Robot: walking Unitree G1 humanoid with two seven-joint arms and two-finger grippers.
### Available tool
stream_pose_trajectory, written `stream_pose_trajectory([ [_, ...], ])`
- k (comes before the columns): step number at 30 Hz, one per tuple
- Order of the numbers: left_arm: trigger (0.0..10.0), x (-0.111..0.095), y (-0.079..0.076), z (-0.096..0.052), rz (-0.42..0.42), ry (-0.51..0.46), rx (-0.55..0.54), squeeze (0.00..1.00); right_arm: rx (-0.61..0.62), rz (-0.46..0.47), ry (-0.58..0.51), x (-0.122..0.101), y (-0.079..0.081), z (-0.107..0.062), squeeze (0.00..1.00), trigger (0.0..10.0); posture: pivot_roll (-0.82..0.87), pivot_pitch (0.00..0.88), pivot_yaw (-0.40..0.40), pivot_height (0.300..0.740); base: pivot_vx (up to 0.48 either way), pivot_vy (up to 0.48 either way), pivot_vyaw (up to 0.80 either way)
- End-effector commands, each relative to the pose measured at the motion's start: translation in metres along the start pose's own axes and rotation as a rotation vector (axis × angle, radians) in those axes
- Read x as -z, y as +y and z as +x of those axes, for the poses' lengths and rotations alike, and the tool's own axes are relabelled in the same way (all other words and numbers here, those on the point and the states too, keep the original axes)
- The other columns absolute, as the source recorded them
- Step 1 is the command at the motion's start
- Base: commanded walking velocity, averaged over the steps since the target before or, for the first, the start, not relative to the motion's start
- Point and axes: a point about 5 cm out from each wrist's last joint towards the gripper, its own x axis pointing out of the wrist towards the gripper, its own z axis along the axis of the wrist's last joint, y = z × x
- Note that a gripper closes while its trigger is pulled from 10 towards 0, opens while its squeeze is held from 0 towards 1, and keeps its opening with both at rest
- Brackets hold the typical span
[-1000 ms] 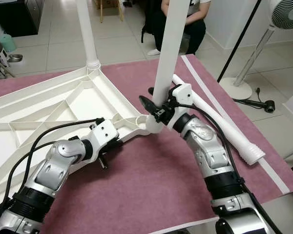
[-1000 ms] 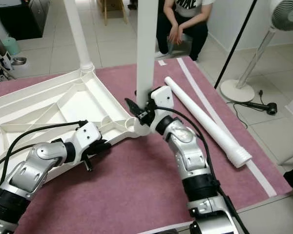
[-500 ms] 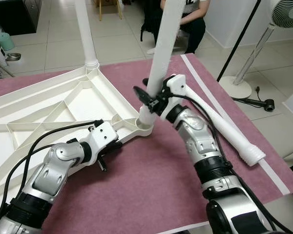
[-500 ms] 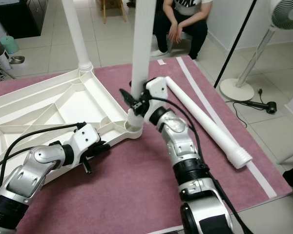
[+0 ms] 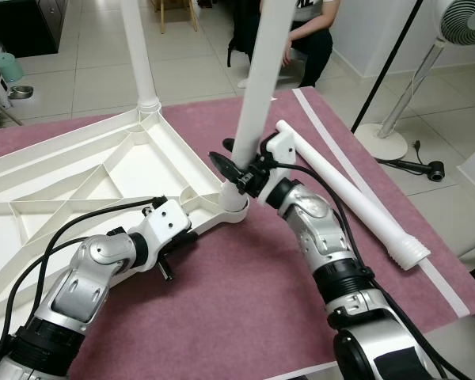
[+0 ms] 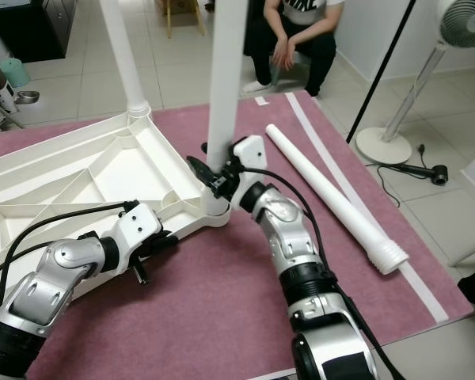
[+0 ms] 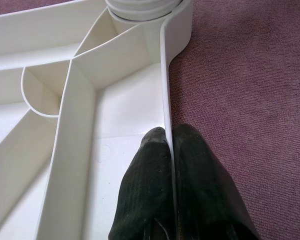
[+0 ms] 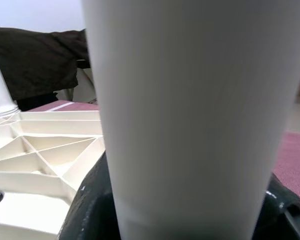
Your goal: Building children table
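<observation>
The right gripper (image 5: pixel 239 176) is clamped on a table leg (image 5: pixel 257 95) seated in the tabletop (image 5: pixel 71 186) corner socket just below it, the left gripper (image 7: pixel 170 150) pinching the rim beside; one leg is judged fitted, another leg (image 5: pixel 356 198) left loose nearby.

Dark lettering on the seated person's white shirt (image 6: pixel 302 5), cut off, unreadable
</observation>
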Motion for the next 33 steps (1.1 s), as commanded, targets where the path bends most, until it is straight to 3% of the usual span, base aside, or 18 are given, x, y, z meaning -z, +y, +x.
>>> stream_pose_trajectory([
  [1, 10.0, 0.003, 0.008, -0.005, 0.005, 0.021, -0.121, 0.0, -0.046, 0.036, 0.055, 0.013, 0.009, -0.001, 0.0, 10.0, 0.11, 0.006, 0.026, 0.74, 0.0, 0.0, 0.0],
  [5, 10.0, 0.003, 0.008, -0.005, 0.004, 0.024, -0.125, 0.0, -0.077, 0.031, 0.105, 0.019, 0.011, -0.012, 0.0, 10.0, 0.1, 0.01, 0.028, 0.74, 0.0, 0.0, 0.0],
  [7, 10.0, 0.003, 0.007, -0.004, 0.005, 0.023, -0.123, 0.0, -0.048, 0.004, 0.158, 0.022, -0.001, -0.015, 0.0, 10.0, 0.1, 0.011, 0.031, 0.74, 0.0, 0.0, 0.0],
  [11, 10.0, 0.002, 0.008, -0.003, 0.008, 0.023, -0.121, 0.0, 0.006, 0.055, 0.179, 0.015, -0.02, -0.008, 0.0, 10.0, 0.09, 0.009, 0.034, 0.74, 0.0, 0.0, 0.0],
  [20, 10.0, 0.001, 0.008, -0.002, 0.009, 0.02, -0.121, 0.0, -0.004, 0.015, 0.207, 0.012, -0.022, -0.004, 0.0, 10.0, 0.09, 0.007, 0.034, 0.74, 0.0, 0.0, 0.0],
  [23, 10.0, 0.001, 0.008, -0.002, 0.008, 0.019, -0.131, 0.0, -0.061, -0.037, 0.235, 0.017, -0.015, -0.002, 0.0, 10.0, 0.1, 0.004, 0.027, 0.74, 0.0, 0.0, 0.0],
  [28, 10.0, 0.0, 0.009, -0.002, 0.008, 0.019, -0.138, 0.0, -0.117, -0.006, 0.265, 0.026, -0.008, -0.006, 0.0, 10.0, 0.1, 0.004, 0.03, 0.74, 0.0, 0.0, 0.0],
  [33, 10.0, 0.0, 0.01, -0.001, 0.011, 0.015, -0.138, 0.0, -0.061, -0.025, 0.255, 0.024, -0.015, -0.007, 0.0, 10.0, 0.09, 0.003, 0.032, 0.74, 0.0, 0.0, 0.0],
])
